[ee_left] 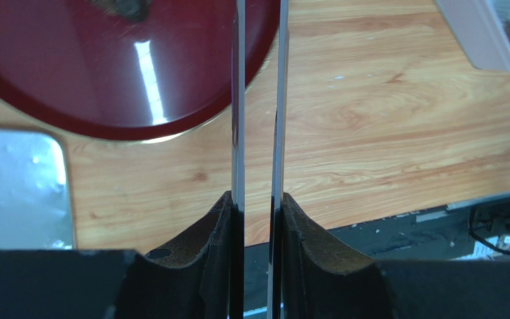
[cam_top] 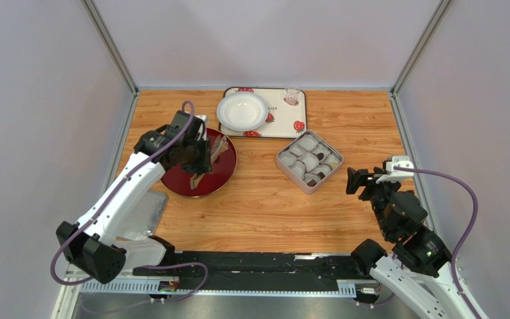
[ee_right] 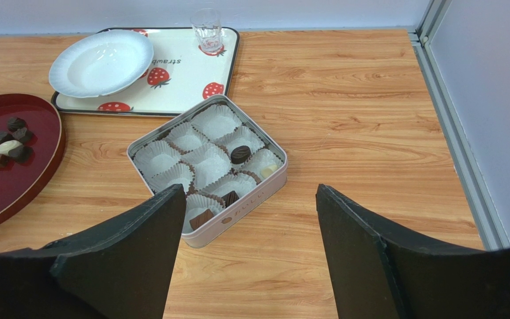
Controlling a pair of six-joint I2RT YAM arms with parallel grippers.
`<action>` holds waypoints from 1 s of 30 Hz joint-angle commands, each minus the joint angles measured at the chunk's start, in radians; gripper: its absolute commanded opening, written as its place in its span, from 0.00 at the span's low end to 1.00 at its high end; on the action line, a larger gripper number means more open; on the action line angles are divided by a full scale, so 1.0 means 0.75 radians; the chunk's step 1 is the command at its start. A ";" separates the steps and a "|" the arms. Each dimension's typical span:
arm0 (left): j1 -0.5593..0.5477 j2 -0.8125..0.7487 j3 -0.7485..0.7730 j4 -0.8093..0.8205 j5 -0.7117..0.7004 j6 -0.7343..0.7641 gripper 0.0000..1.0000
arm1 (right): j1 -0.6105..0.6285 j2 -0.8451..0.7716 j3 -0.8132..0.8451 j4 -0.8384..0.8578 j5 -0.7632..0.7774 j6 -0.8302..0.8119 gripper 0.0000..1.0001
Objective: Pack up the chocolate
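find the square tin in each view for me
Top external: square tin sits right of centre on the table.
Left wrist: only a corner shows, at the top right edge.
Right wrist: centre of the picture.
Shared landmark: red plate, left of the tin in all three.
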 commanded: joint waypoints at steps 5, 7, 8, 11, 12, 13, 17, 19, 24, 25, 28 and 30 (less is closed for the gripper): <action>-0.224 0.317 0.318 0.213 0.086 0.071 0.28 | 0.005 -0.016 -0.005 0.053 0.013 -0.016 0.76; -0.277 0.385 0.380 0.241 0.098 0.091 0.28 | 0.005 -0.014 -0.005 0.053 0.016 -0.018 0.76; -0.292 0.454 0.445 0.248 0.101 0.100 0.28 | 0.005 -0.014 -0.005 0.053 0.016 -0.018 0.76; -0.351 0.595 0.588 0.256 0.117 0.138 0.28 | 0.005 -0.016 -0.005 0.055 0.022 -0.020 0.76; -0.375 0.632 0.625 0.258 0.123 0.149 0.28 | 0.003 -0.014 -0.005 0.055 0.022 -0.020 0.76; -0.388 0.697 0.660 0.262 0.127 0.165 0.28 | 0.005 -0.016 -0.007 0.053 0.024 -0.020 0.76; -0.437 0.855 0.854 0.268 0.158 0.208 0.28 | 0.003 -0.012 -0.005 0.053 0.020 -0.020 0.76; -0.453 0.943 0.936 0.268 0.182 0.226 0.28 | 0.001 -0.012 -0.007 0.055 0.020 -0.023 0.76; -0.482 1.074 1.059 0.268 0.207 0.261 0.29 | 0.005 -0.014 -0.007 0.053 0.022 -0.023 0.76; -0.484 1.109 1.083 0.268 0.207 0.265 0.29 | 0.003 -0.010 -0.007 0.053 0.020 -0.025 0.76; -0.486 1.166 1.114 0.268 0.199 0.284 0.29 | 0.001 -0.002 -0.009 0.055 0.020 -0.025 0.76; -0.486 1.191 1.126 0.264 0.182 0.296 0.29 | 0.003 -0.004 -0.009 0.055 0.022 -0.027 0.76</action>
